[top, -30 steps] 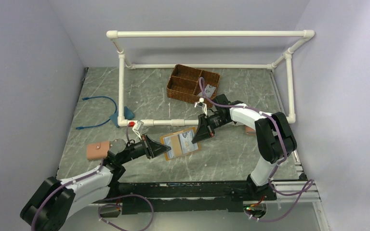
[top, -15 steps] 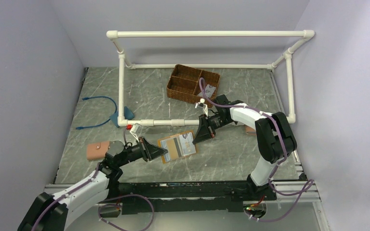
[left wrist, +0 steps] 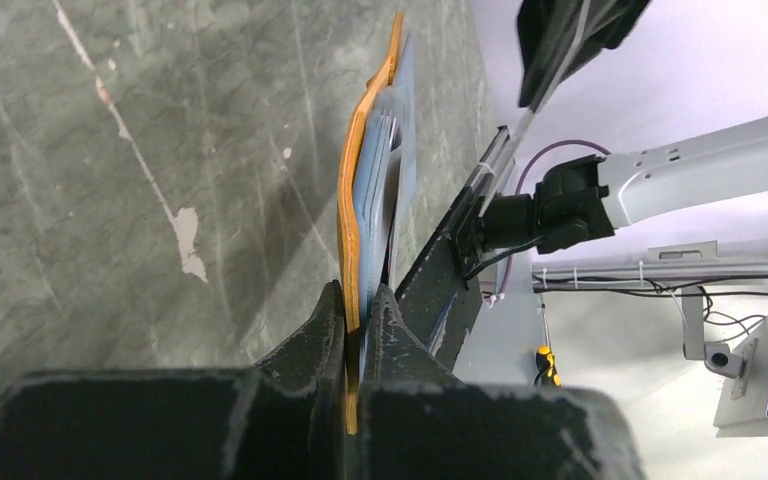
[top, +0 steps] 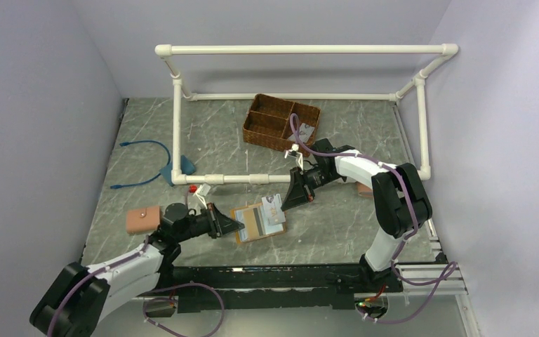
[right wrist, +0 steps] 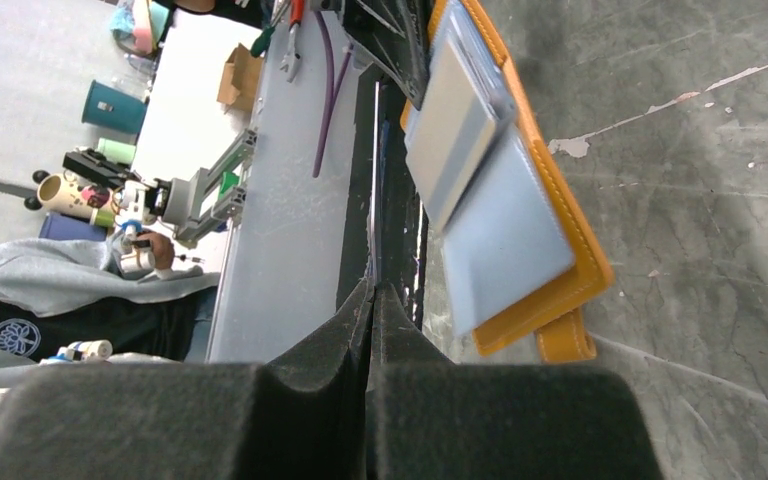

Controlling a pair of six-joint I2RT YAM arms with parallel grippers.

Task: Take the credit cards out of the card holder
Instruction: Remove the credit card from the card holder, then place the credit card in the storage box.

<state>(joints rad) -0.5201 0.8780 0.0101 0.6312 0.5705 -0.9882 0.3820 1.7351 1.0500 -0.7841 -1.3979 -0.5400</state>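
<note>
Grey marble table (top: 337, 225) bears wicker basket (top: 260, 140), blue cable (top: 149, 142), pink wallet (top: 142, 219).

I see a card holder (top: 256, 223) of matt mustard leather with smooth blue-grey lining, a thin smooth card (top: 272, 203), matt black foam-like fingers (right wrist: 300, 400), a grey marbled surface (top: 337, 225) with a faint sheen, and a woven wicker basket (top: 263, 142).
</note>
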